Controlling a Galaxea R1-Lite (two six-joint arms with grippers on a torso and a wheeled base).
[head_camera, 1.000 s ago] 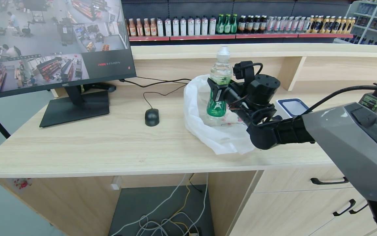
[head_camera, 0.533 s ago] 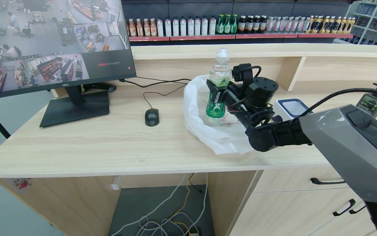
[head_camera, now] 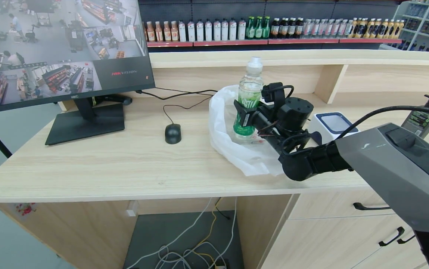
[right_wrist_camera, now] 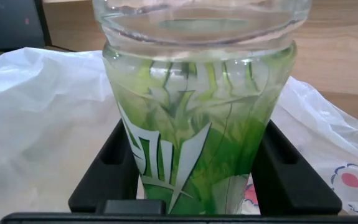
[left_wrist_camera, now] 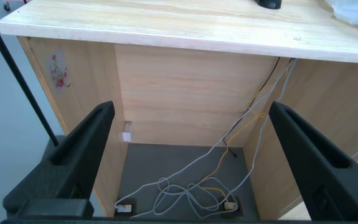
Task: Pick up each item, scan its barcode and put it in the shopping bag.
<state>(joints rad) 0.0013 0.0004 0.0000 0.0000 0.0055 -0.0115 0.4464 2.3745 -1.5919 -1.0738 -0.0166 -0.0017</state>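
At my one o'clock on the pale wooden counter (head_camera: 124, 164), the clear, green-labelled plastic bottle (head_camera: 249, 99) has sunk slightly into the white plastic shopping bag (head_camera: 223, 138), so bagging looks nearly done. My right gripper (head_camera: 245, 116) pinches its label, holding it upright. My left gripper (left_wrist_camera: 191, 109) hangs spread and empty.

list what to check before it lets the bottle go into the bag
1. Grip: right hand shut on the bottle at its green label. Ok.
2. Bottle upright, cap on. Ok.
3. Bottle over the white bag. Ok.
4. Bag mouth open beneath it: the bag lies slumped. Cannot tell.
5. Barcode read by the scanner. Cannot tell.
6. Left hand open, low before the counter, out of the way. Ok.
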